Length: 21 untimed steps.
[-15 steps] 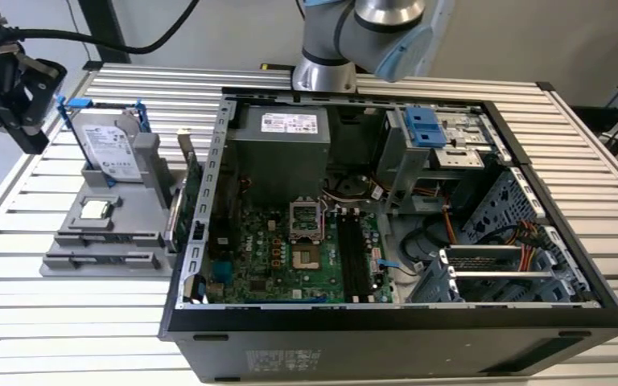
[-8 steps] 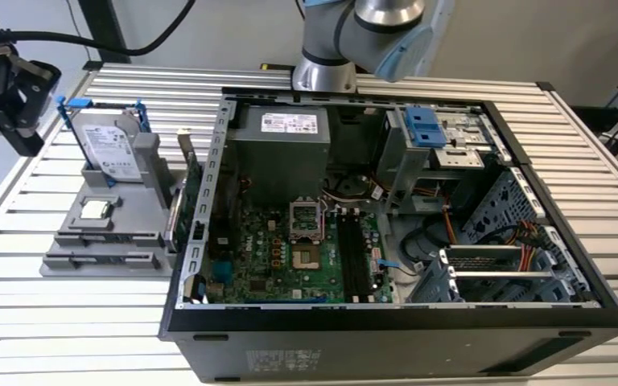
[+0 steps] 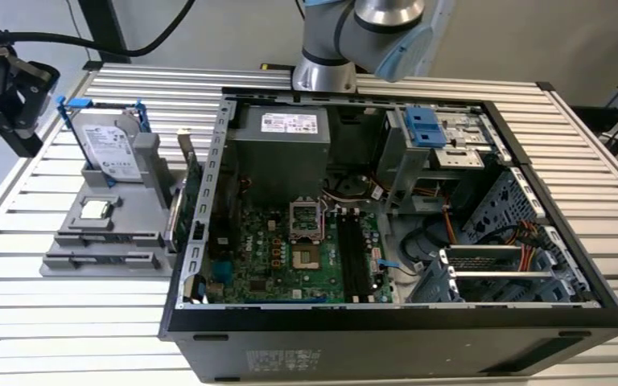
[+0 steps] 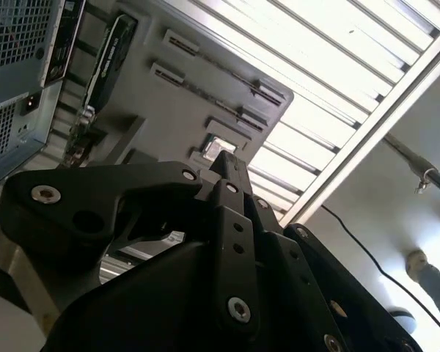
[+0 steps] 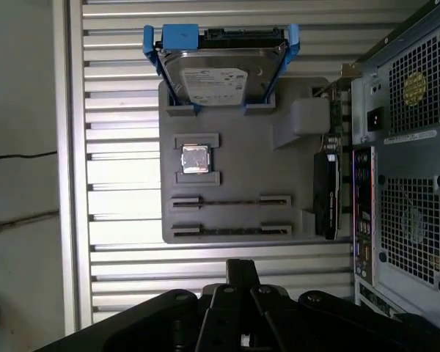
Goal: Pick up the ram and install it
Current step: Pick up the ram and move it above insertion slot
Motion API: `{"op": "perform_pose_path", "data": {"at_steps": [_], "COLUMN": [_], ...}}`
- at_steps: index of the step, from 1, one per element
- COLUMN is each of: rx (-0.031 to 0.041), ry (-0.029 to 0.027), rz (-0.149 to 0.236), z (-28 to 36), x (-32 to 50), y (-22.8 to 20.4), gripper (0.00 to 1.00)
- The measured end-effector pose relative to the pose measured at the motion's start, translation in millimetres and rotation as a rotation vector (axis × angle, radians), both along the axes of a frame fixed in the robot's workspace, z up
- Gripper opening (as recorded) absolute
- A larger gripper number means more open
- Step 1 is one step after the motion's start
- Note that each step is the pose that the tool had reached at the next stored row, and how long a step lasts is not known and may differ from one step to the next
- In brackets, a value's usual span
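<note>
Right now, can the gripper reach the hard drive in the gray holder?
Probably yes. The hard drive stands in the gray holder outside the computer case, with nothing over it, and the gripper hangs above the table close by.

The black, jointed metal end effector (image 4: 229, 170) sits nearest, its fingertips pressed together with nothing between them. Just beyond its tip a grey plastic parts tray (image 4: 161, 110) lies on the pale slatted aluminium bench (image 4: 337, 81). A small square silver processor chip (image 4: 218, 147) rests in a recess of the tray, close to the fingertips. Farther off, a black expansion card (image 4: 108, 55) stands on edge between the tray and the perforated grey rear panel of a computer case (image 4: 15, 37). Past the bench's edge a thin black cable (image 4: 367, 254) trails over the floor.
</note>
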<state>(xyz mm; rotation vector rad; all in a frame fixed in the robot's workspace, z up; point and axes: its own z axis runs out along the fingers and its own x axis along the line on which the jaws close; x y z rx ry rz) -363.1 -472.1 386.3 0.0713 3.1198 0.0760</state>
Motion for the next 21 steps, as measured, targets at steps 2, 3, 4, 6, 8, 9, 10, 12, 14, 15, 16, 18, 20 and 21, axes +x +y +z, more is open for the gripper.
{"op": "perform_pose_path", "data": {"at_steps": [2, 3, 4, 6, 8, 9, 10, 12, 14, 15, 16, 18, 20, 21], "rx": [0.0000, 0.0000, 0.0000, 0.0000, 0.0001, 0.0001, 0.0001, 0.0000, 0.0000, 0.0000, 0.0000, -0.0001, 0.0000, 0.0000], "ry": [0.0000, 0.0000, 0.0000, 0.0000, -0.0001, -0.0001, -0.0001, -0.0001, 0.0000, -0.0001, -0.0001, 0.0000, 0.0001, 0.0001], "rz": [0.000, 0.000, 0.000, 0.002, 0.010, 0.015, 0.020, 0.032, 0.043, 0.049, 0.053, 0.061, 0.068, 0.074], "z": [0.0, 0.0, 0.0, 0.0, 0.0, 0.0, 0.1, 0.1, 0.3, 0.3, 0.3, 0.3, 0.3, 0.4], "x": [0.0, 0.0, 0.0, 0.0, 0.0, 0.0, 0.0, 0.0, 0.0, 0.0, 0.0, 0.0, 0.0, 0.0], "y": [-0.1, -0.1, -0.1, -0.1, -0.1, -0.1, -0.1, -0.1, -0.1, -0.1, -0.1, -0.2, -0.2, -0.1], "gripper": [0.00, 0.00, 0.00, 0.00, 0.00, 0.00, 0.00, 0.00, 0.00, 0.00, 0.00, 0.00, 0.00, 0.00]}}
